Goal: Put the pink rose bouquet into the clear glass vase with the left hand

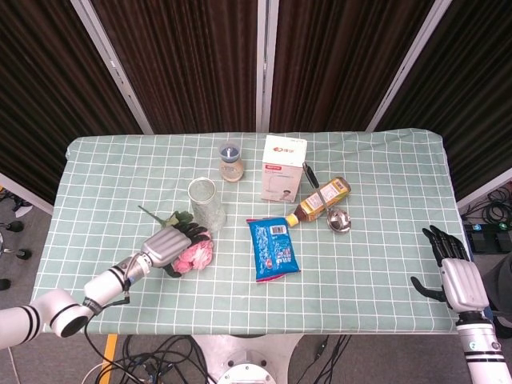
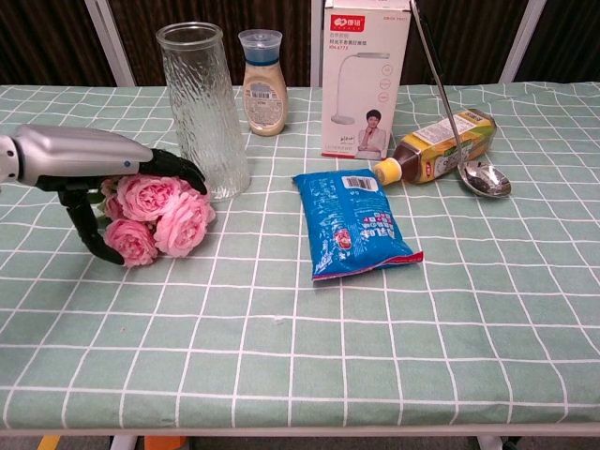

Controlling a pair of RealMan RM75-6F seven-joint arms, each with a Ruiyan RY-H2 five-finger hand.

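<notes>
1. Head view: left robot hand (image 1: 170, 244) draped over pink rose bouquet (image 1: 197, 253) on table (image 1: 376, 192), front-left area, just beside clear glass vase (image 1: 206, 203). Green leaves & stems poke out behind the hand toward far-left. Right robot hand (image 1: 452, 272) well apart at right table edge, fingers spread, holding nothing. Elsewhere: blue snack bag (image 1: 273, 248), tea bottle (image 1: 318, 201) lying down, ladle (image 1: 339, 218), white box (image 1: 283, 168), small jar (image 1: 231, 162).

2. Chest view: left robot hand (image 2: 89, 173) over top of pink rose bouquet (image 2: 155, 214), dark fingers (image 2: 173, 166) curling across blooms, thumb hooked low on near side. Looks like wrapping round the bunch; can't tell if firmly gripped yet – blooms seem to rest on the table cloth. Clear glass vase (image 2: 202, 111) upright, touching or nearly touching bouquet's far side. Right hand not seen here.

3. Handling, as judgement: bouquet light, soft, prob. artificial; heads squash easily & give poor hold. Better to grip stems/leaf bundle behind the blooms, not petals. Stems floppy-ish, so need tipping stem-end down before entry.

4. Vase: tall, narrow mouth, ribbed glass – fragile, tip-prone if knocked by hand or bouquet. Approach from above, w/ stems centred over rim.
</notes>
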